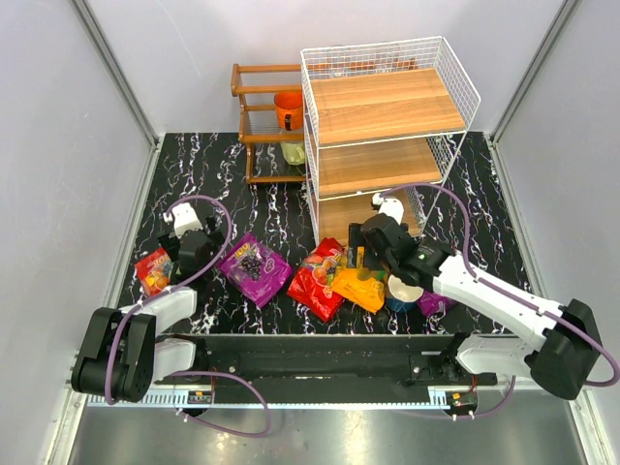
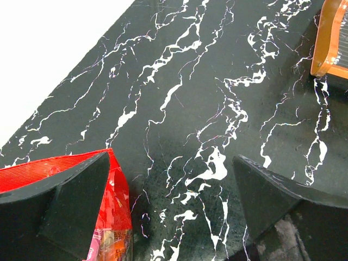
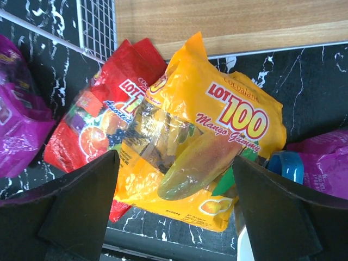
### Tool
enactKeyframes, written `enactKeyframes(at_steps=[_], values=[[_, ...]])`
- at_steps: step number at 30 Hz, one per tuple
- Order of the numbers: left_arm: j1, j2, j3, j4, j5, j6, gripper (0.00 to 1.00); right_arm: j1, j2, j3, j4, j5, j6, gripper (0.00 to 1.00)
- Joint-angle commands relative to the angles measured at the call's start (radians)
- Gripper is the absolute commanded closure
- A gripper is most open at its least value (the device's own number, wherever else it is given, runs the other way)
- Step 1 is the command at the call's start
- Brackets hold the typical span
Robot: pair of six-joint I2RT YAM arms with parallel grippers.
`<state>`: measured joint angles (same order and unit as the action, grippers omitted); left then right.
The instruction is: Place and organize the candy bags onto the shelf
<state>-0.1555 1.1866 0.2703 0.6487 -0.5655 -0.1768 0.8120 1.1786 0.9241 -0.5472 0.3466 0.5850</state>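
The white wire shelf (image 1: 387,116) stands at the back right; its lowest board shows in the right wrist view (image 3: 228,22). My right gripper (image 1: 364,256) (image 3: 176,215) is open, just above the orange-yellow mango bag (image 1: 360,287) (image 3: 217,114), which overlaps a red bag (image 1: 318,283) (image 3: 98,119). A purple bag (image 1: 255,267) (image 3: 19,125) lies to the left. Another purple bag (image 1: 433,304) (image 3: 326,163) is partly hidden under the right arm. My left gripper (image 1: 190,254) (image 2: 174,209) is open and empty; its left finger is over the edge of a second red bag (image 1: 155,270) (image 2: 111,217).
A blue and white paper cup (image 1: 400,294) (image 3: 285,166) stands against the orange-yellow bag. A dark brown wooden rack (image 1: 266,116) (image 2: 326,43) with an orange cup (image 1: 288,108) stands left of the shelf. Grey walls close in the black marble table (image 1: 271,203).
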Motion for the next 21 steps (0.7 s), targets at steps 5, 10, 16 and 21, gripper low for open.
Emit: enactKeyframes(at_steps=[5,10,16,21], values=[[-0.003,0.005,0.05,0.032,-0.013,-0.003,0.01,0.059,0.137,-0.007,0.039,0.089,0.064,0.1],[-0.003,0.005,0.05,0.032,-0.014,-0.003,0.01,0.067,0.19,-0.025,0.053,0.098,0.119,0.15],[-0.001,0.007,0.052,0.031,-0.014,-0.004,0.01,0.067,0.214,-0.042,0.059,0.081,0.17,0.59],[-0.003,0.008,0.053,0.029,-0.014,-0.004,0.01,0.065,0.136,-0.05,0.11,0.029,0.122,0.97]])
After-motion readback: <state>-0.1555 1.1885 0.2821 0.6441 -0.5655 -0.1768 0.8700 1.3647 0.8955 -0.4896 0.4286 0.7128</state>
